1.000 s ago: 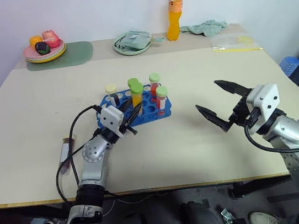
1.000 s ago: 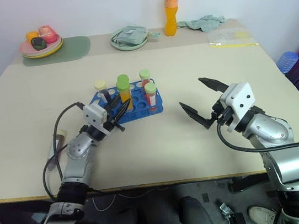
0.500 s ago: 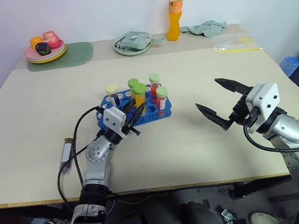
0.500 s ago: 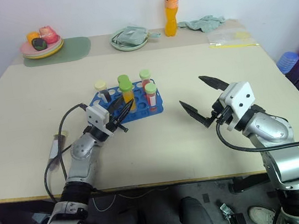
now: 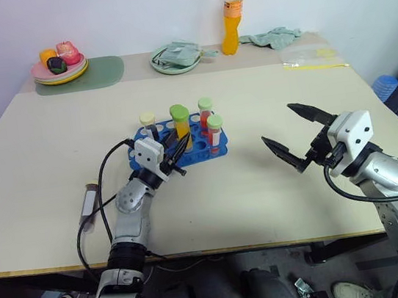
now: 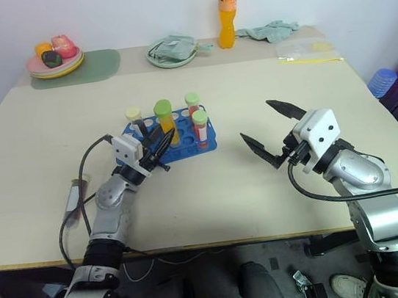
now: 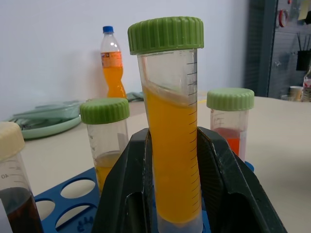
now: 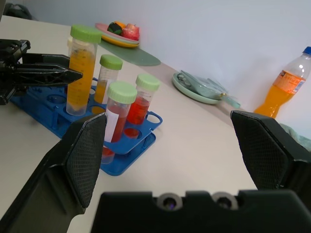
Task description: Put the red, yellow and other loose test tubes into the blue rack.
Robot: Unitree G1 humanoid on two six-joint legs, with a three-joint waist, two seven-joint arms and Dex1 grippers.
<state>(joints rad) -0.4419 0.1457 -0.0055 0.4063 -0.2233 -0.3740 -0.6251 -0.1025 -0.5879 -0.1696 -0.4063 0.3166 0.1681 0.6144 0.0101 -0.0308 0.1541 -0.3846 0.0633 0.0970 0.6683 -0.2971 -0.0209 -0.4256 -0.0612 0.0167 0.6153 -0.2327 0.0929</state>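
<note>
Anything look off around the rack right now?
One tube lies flat on the table near the front left edge, away from the blue rack. The left gripper is shut on a yellow tube at the rack.

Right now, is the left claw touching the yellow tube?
Touching: the left wrist view shows both fingers pressed against the yellow tube.

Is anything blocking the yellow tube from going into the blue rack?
Nothing visible does. The left end effector holds the yellow tube upright right over the blue rack, with the other tubes standing beside it.
</note>
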